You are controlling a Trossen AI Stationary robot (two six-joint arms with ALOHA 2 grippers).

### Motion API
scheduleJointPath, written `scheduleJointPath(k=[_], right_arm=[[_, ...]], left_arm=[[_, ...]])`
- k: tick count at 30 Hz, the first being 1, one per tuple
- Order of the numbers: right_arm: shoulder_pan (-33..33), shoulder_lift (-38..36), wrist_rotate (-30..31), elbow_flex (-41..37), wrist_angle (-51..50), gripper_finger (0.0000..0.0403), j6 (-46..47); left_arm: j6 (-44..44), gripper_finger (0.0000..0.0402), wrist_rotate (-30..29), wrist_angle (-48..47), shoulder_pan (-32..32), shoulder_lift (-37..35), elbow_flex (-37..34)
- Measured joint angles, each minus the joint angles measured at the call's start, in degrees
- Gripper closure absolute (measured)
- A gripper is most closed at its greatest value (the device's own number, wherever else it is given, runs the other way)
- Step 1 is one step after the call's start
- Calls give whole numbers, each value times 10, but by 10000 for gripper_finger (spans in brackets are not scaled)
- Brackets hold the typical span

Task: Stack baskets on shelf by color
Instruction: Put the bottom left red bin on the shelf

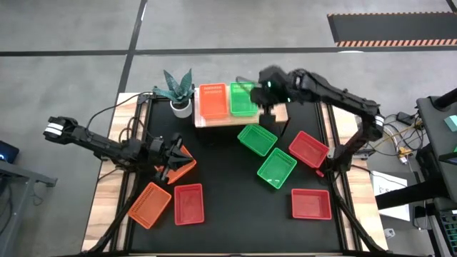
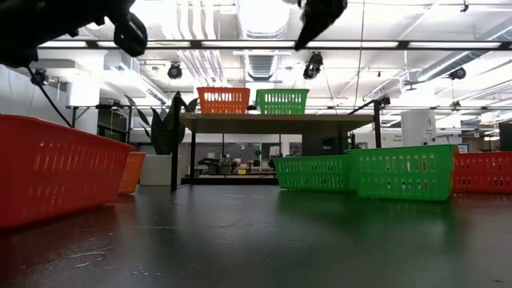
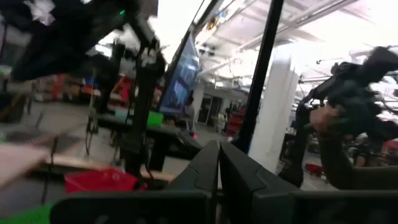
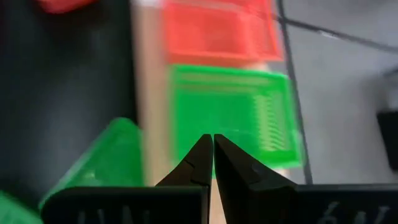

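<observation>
Baskets lie scattered over the black table (image 1: 228,214), with two already up on the shelf (image 1: 214,123) at about 12 o'clock of the table: an orange basket (image 1: 212,101) and, touching it on the 3 o'clock side, a green basket (image 1: 243,98). Just below the shelf's front edge sit two more green baskets (image 1: 257,139) (image 1: 276,168), close together near the table's centre. Two red-pink baskets (image 1: 308,148) (image 1: 310,203) lie toward 4 o'clock, a third red-pink basket (image 1: 188,203) toward 7 o'clock, beside an orange basket (image 1: 150,205). Another orange basket (image 1: 182,164) lies at 9 o'clock, partly under the left gripper (image 1: 173,151), whose fingers are pressed together and empty. The right gripper (image 4: 213,152) hangs above the shelf's 3 o'clock end, over the green basket there, its fingers also clenched on nothing. A potted plant (image 1: 178,89) stands at the shelf's 9 o'clock end
</observation>
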Motion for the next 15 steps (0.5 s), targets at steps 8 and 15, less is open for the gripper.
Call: scheduleJointPath(k=[8, 15], right_arm=[[162, -83, 2, -115, 47, 394, 72], [291, -136, 83, -230, 139, 394, 138]], left_arm=[[-65, 402, -2, -1, -9, 62, 17], [-80, 402, -4, -6, -38, 95, 42]])
